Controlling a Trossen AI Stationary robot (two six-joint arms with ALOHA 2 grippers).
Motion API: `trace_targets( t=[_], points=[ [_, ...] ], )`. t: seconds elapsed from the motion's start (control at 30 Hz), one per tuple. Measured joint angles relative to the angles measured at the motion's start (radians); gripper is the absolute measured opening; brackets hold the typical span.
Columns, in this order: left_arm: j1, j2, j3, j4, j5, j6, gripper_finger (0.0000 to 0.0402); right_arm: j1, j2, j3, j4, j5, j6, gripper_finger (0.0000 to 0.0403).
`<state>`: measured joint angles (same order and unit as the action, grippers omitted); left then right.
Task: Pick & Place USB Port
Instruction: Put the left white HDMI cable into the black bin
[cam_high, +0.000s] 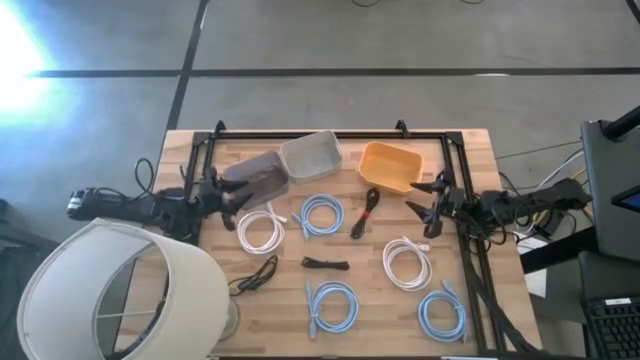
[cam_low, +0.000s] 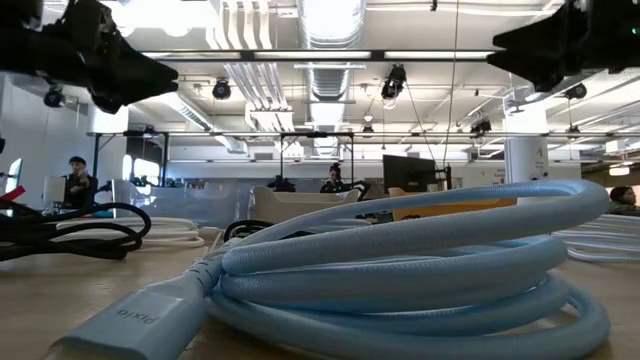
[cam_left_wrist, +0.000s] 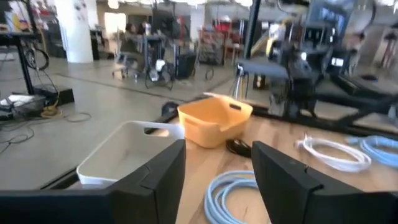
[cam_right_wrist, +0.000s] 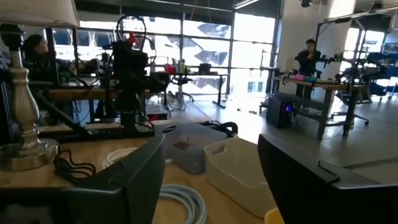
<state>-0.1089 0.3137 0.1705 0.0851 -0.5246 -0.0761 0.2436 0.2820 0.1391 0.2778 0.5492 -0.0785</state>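
From above, the black USB cable (cam_high: 365, 213) lies mid-table, its long axis running toward the orange bin (cam_high: 390, 166); the right gripper (cam_high: 425, 212), fingers spread, hovers nearer it than the left gripper (cam_high: 226, 196), also spread. The left wrist view shows the black cable (cam_left_wrist: 239, 147) beside that bin, ahead of its parted fingers (cam_left_wrist: 155, 174).
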Motion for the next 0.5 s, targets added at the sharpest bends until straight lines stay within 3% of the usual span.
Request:
trace_targets(
  t=[0.27,0.5],
  points=[
    [0.0,0.211,0.164,-0.143,0.091,-0.003,0.0188,-0.036,0.168,0.149,-0.02,0.003,0.008,0.0266],
    [0.0,0.374,0.276,-0.329,0.115,-0.026,0.0188,-0.053,0.304,0.248,-0.169,0.002,0.105,0.0265]
  ],
)
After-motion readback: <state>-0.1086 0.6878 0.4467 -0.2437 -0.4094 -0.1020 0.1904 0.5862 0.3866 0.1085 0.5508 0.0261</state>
